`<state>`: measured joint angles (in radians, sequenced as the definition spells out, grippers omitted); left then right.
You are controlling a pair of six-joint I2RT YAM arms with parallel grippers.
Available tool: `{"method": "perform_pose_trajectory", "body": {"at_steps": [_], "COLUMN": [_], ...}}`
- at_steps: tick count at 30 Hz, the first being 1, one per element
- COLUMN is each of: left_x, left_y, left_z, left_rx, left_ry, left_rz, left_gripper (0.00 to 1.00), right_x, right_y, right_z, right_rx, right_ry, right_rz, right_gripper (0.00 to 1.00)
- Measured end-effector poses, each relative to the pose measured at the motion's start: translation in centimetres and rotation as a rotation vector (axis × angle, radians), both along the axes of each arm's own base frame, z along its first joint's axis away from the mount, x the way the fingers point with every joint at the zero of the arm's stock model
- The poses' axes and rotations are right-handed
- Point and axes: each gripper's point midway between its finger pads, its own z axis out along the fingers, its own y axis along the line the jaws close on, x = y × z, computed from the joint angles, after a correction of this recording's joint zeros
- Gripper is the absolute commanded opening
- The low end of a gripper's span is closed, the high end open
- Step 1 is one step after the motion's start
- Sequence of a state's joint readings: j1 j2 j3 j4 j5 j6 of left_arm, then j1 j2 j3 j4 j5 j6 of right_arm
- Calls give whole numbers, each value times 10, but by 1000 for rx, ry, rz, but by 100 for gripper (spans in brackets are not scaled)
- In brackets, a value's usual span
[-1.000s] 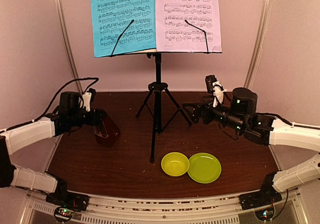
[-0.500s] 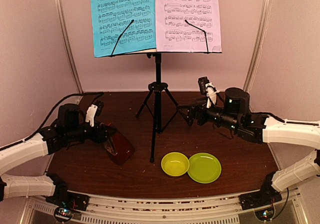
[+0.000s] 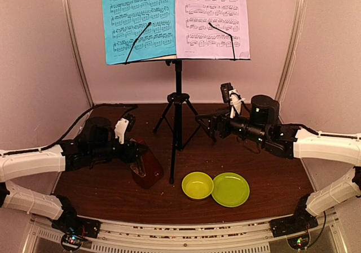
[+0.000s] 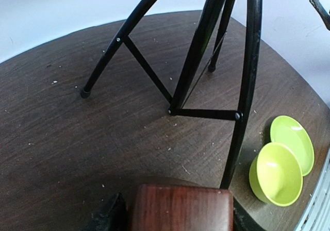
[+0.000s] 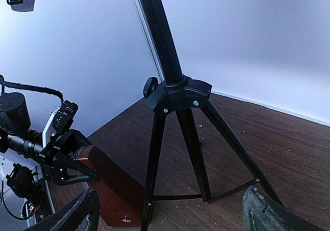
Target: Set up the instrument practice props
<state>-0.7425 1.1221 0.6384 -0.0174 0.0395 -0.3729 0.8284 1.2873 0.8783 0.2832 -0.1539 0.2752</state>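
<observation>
Top external view: stand (image 3: 178,89) is up at centre, with blue sheet (image 3: 138,18) and lilac sheet (image 3: 211,18) on its desk. Left gripper (image 3: 141,161) is clamped on the metronome (image 3: 148,171), lower left of centre beside the stand's near leg; setting it down likely remains. Right gripper (image 3: 206,126) is spread, empty.

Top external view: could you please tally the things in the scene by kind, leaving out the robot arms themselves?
music stand: 1
sheets of music: 2, the blue sheet and the lilac-white sheet
metronome: 1
bowl: 1
plate: 1
Total: 6
</observation>
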Motion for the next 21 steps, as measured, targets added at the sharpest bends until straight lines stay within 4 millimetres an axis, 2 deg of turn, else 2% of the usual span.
{"method": "perform_pose_trajectory", "body": {"at_steps": [9, 14, 16, 19, 21], "left_x": [14, 16, 16, 17, 16], "left_y": [-31, -38, -37, -37, -36], "left_z": [0, -1, 0, 0, -2], "left_rx": [16, 28, 27, 22, 22], "left_ry": [3, 8, 12, 16, 27], "left_rz": [42, 55, 61, 69, 73], "left_gripper": [45, 48, 57, 78, 85], "right_x": [4, 3, 3, 3, 3], "right_y": [10, 14, 15, 17, 20], "right_z": [2, 0, -2, -4, -4], "right_rx": [3, 4, 3, 2, 1], "right_ry": [4, 12, 17, 21, 22], "right_rz": [16, 31, 34, 37, 43], "right_gripper": [97, 97, 97, 97, 97]}}
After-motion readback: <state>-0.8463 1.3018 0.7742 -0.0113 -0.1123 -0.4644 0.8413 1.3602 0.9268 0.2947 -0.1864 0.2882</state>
